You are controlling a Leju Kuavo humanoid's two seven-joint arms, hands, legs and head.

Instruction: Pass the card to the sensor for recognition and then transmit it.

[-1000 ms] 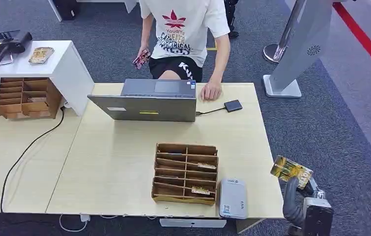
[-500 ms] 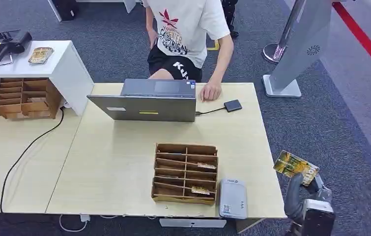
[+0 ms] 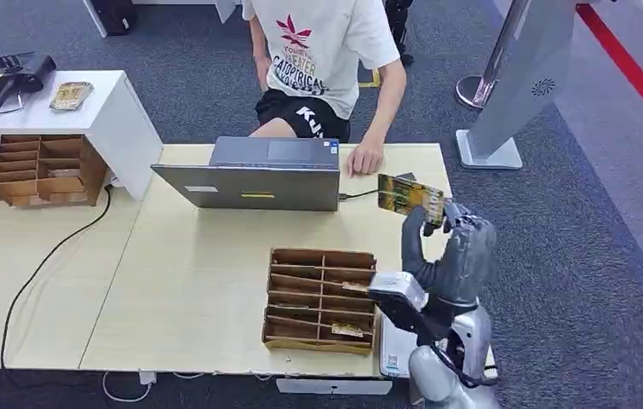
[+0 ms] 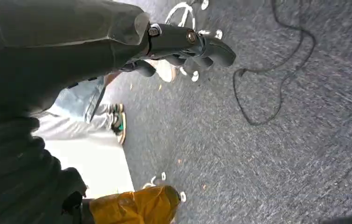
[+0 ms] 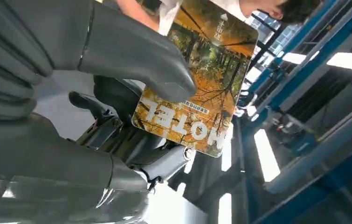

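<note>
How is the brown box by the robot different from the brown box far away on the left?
The near box lies on the wide table with its slots facing up; the far box stands under the white shelf with its slots facing sideways. The near box has cards in several slots; the far box seems nearly empty. Both are brown boxes split into two columns of slots.

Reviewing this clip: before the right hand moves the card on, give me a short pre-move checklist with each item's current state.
1. Card held by right hand: ok, the thumb presses on its face.
2. Card over the table: ok.
3. Grey reader by the table's near edge unobstructed: not ok, the arm partly covers it.
4. Card clear of the laptop: ok.
5. Person's hand near the card: cannot tell the gap.
6. Left hand empty: ok.
</note>
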